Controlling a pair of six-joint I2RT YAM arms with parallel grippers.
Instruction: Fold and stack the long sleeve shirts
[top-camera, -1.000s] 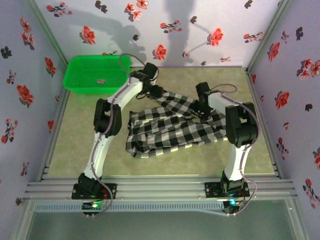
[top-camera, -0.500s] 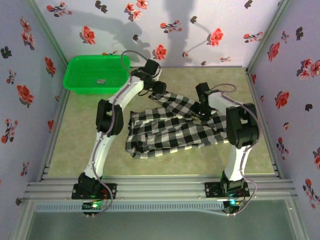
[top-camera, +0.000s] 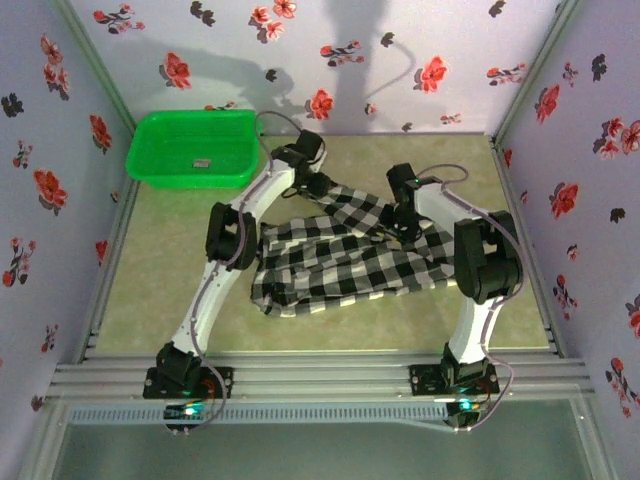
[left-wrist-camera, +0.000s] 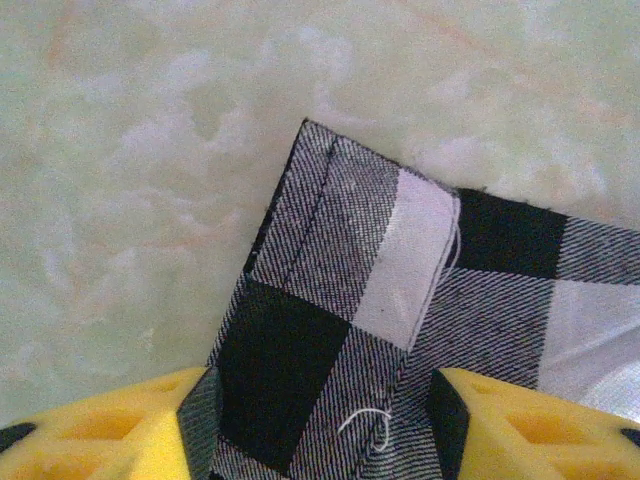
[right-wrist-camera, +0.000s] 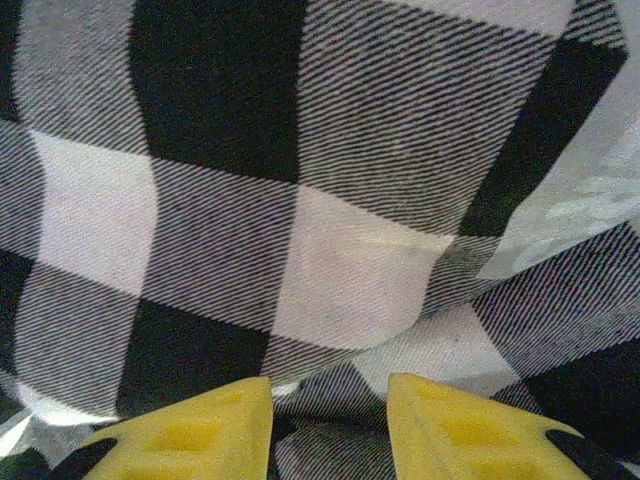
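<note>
edging rightward in the frame, my left gripper (left-wrist-camera: 320, 410) gapes astride the cuff (left-wrist-camera: 350, 250) of the shirt (top-camera: 350, 255), my right gripper (right-wrist-camera: 330, 415) sits slightly apart; a shallow pinch could slip off.

Premises: a purpose-built robot test cell, not a domestic room. Evidence: a left arm (top-camera: 200, 310) and a right arm (top-camera: 472, 325), white and black, bolted to aluminium rails (top-camera: 320, 378) along the bottom of the frame. Metal corner posts (top-camera: 97, 65) frame wall panels (top-camera: 420, 40) papered in a red-and-black flower print. The tabletop (top-camera: 150, 290) is pale green and marbled. A green plastic basket (top-camera: 180, 178) stands upper left.
</note>
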